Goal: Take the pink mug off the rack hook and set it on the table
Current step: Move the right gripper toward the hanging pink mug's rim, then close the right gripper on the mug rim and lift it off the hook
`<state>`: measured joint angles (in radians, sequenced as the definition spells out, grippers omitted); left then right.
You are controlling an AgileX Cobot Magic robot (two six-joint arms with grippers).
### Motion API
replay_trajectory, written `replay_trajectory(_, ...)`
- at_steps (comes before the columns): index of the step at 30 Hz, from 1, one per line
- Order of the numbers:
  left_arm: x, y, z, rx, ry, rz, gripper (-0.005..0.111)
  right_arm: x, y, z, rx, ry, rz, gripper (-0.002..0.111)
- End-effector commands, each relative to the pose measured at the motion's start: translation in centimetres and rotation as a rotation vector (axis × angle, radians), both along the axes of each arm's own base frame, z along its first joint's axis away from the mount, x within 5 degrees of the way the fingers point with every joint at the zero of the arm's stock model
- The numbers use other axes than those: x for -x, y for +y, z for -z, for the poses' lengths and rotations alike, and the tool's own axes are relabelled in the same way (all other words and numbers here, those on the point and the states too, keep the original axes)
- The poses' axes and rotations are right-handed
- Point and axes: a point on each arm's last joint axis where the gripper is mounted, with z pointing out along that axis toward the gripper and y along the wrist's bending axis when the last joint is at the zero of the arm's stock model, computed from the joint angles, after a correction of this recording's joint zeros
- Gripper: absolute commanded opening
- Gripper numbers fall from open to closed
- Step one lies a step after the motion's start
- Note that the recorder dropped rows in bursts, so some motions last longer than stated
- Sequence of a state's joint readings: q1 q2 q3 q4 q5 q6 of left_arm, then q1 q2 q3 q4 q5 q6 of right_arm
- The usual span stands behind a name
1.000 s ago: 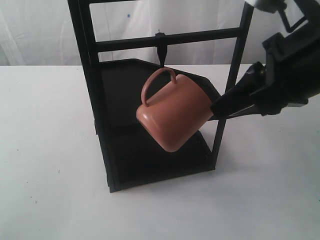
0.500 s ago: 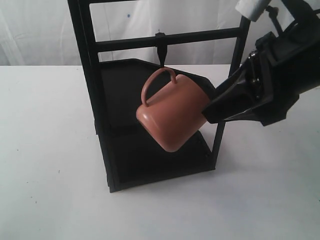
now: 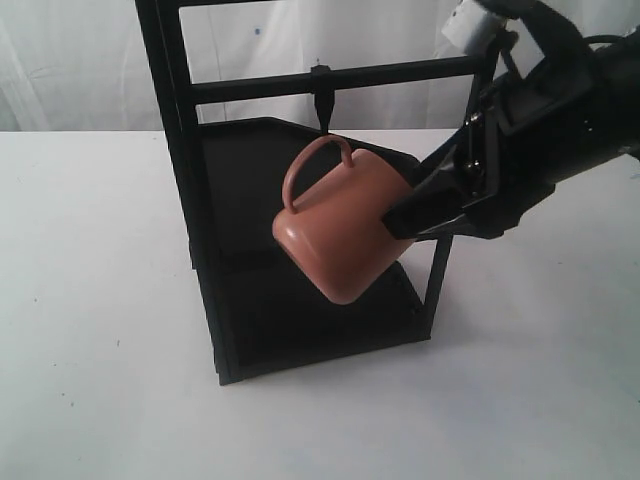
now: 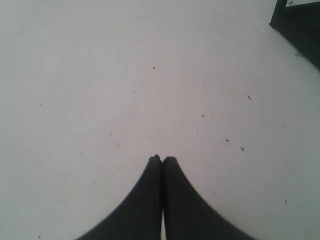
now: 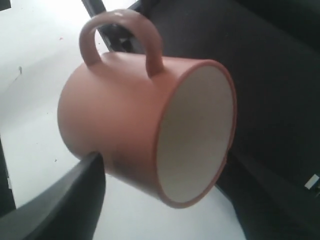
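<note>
White counter (image 3: 90, 300) runs wide under a pale backdrop. My left gripper (image 4: 162, 159) is clenched tip to tip above the counter, with only a corner of the black rack (image 3: 175, 150) in its view. The mug (image 3: 340, 225) hangs tilted by its handle from the rack's hook (image 3: 321, 100), mouth facing right. My right gripper (image 3: 400, 222), at the rack's right post, is spread, one finger (image 5: 65, 200) against the mug's wall.

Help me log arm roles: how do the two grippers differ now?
The left gripper is shut; the right gripper looks open. The left gripper hangs over the table; the right gripper is at the rim of the pink mug. Both are black.
</note>
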<state>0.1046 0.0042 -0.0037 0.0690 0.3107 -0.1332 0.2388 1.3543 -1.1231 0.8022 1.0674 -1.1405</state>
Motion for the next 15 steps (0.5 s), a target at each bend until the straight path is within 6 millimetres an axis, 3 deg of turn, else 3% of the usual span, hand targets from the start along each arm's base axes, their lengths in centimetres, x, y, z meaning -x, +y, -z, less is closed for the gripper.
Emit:
replay_trajectory(1,0.1,-0.1,0.2,0.009,0.014,0.01,0.0,-0.4,0.4,0.3,-0.029,0.011,-0.025,0.064)
replay_trajectory(15,0.1,-0.1,0.2,0.009,0.014,0.01,0.0,1.0,2.4,0.5,-0.07,0.07,-0.196,0.063)
